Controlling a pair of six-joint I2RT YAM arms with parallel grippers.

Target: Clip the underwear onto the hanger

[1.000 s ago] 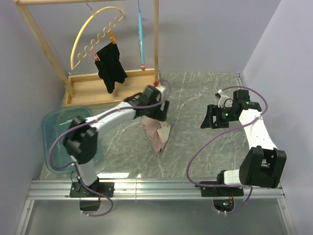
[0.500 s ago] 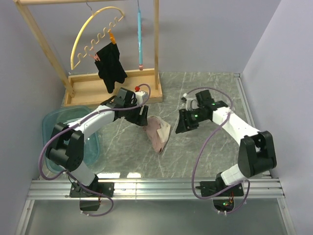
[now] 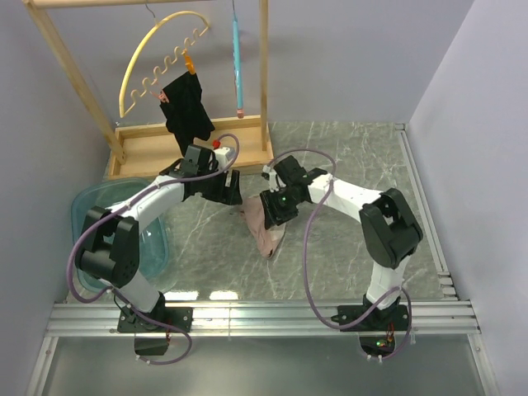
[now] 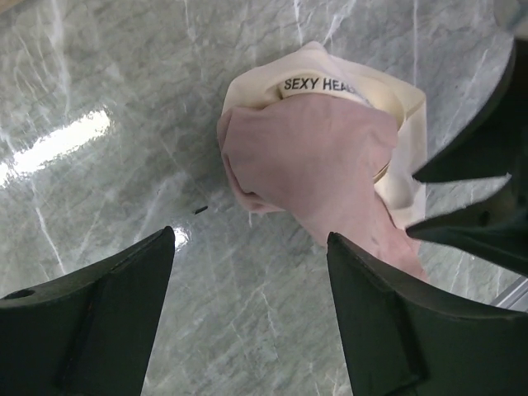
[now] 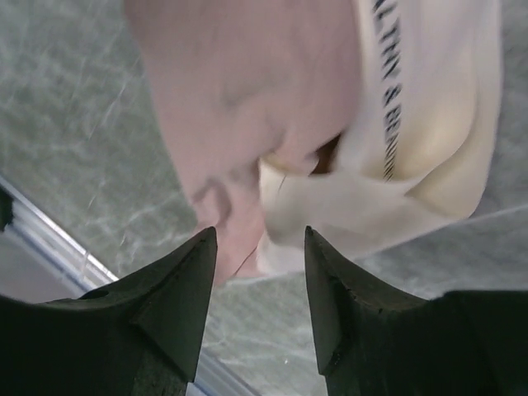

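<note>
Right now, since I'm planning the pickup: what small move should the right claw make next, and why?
Probably lower the right claw onto the underwear and close on a fold. Its jaws stand open right at the crumpled cloth, which lies loose on the table, not gripped.

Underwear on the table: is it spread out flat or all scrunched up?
Scrunched up. The underwear lies in a crumpled heap on the table, its waistband folded over.
</note>
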